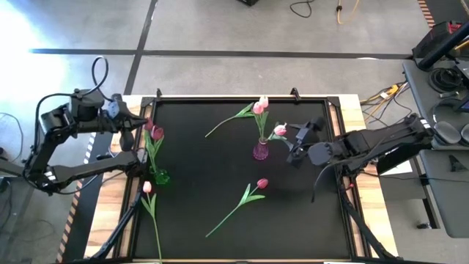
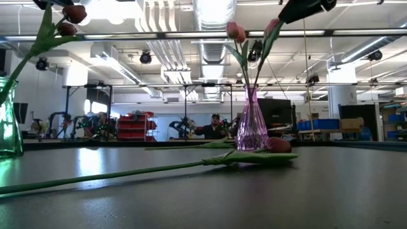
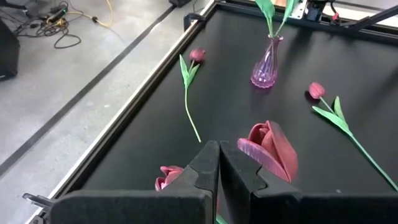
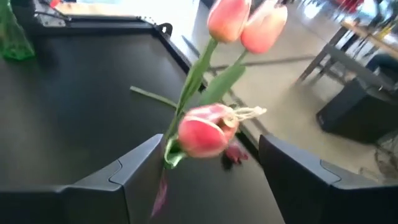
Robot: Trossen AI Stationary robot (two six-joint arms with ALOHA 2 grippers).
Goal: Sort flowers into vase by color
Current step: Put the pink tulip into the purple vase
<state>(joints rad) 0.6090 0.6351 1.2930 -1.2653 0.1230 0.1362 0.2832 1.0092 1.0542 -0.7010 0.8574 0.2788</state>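
Right gripper (image 1: 293, 144) has its jaws spread wide, with nothing clamped — a pink tulip (image 4: 205, 130) sits loose in the gap between them, its stem running down toward the purple vase (image 1: 261, 151) just beside the gripper. Looks to me like that one is in the vase. Left gripper (image 3: 217, 177) has its jaws pressed together; it hovers above the green vase (image 1: 160, 177) right by the dark red tulips (image 1: 154, 133), and I can't tell whether a stem is pinched in there.

So progress-wise: the purple vase near the middle of the black tabletop (image 1: 198, 169) holds pale pink heads — three as far as I can count — and the green vase at the left edge has two dark ones. Still lying flat: a pink tulip with a long stem (image 1: 253, 193) in front of the purple vase and another one (image 1: 149, 196) down by the green vase. I'd call it past halfway, with at least those two left to sort.
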